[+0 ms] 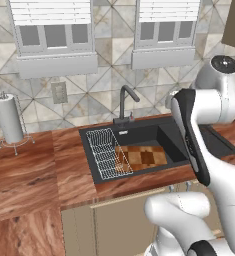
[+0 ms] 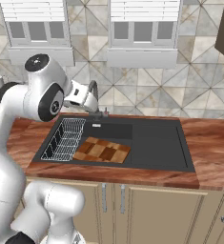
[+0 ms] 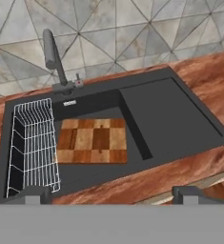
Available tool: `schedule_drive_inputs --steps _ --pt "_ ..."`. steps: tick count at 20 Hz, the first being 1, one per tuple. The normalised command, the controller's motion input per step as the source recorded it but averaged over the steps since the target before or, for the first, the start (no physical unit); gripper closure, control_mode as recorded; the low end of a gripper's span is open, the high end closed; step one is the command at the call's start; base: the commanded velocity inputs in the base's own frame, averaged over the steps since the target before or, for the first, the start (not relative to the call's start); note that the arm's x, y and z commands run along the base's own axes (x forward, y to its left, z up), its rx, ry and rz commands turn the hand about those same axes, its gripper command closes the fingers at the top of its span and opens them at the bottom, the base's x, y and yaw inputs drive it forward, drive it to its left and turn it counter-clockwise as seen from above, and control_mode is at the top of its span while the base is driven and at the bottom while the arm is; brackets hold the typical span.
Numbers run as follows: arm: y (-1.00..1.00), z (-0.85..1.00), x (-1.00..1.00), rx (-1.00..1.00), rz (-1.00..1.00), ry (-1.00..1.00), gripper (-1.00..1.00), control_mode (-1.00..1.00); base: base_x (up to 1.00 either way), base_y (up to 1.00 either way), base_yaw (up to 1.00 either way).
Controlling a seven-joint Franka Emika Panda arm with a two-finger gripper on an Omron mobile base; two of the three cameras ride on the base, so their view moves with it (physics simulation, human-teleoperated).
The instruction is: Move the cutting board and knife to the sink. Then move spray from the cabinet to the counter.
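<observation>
**Hand view: board in the sink, pincer open above it**

Hand view, left to right: white wire rack (image 3: 32, 143), then the chequered light-and-dark wooden cutting board (image 3: 92, 140) flat in the black sink (image 3: 180, 119), below and ahead of the empty, wide-open pincer (image 3: 111, 193) (no readable writing anywhere). Reddish-brown wood-grain tabletop (image 3: 147, 181) surrounds it.

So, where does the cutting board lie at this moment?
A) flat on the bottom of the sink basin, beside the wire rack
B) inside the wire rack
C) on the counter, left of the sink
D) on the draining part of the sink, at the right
A: the cutting board lies flat on the floor of the sink basin, next to the wire rack.
</observation>
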Motion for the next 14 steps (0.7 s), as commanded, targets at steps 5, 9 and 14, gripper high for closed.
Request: schedule_drive_inputs --steps 5,9,14 --pt "0.01 0.07 -0.05 -0.02 0.07 -0.04 -1.0 -1.0 0.0 0.0 0.0" --pt "0.12 0.22 -0.12 -0.03 0.01 0.0 -1.0 -1.0 0.0 0.0 0.0" --pt "0.06 0.03 -0.26 -0.01 0.01 0.0 -1.0 1.0 -0.14 0.0 0.01"
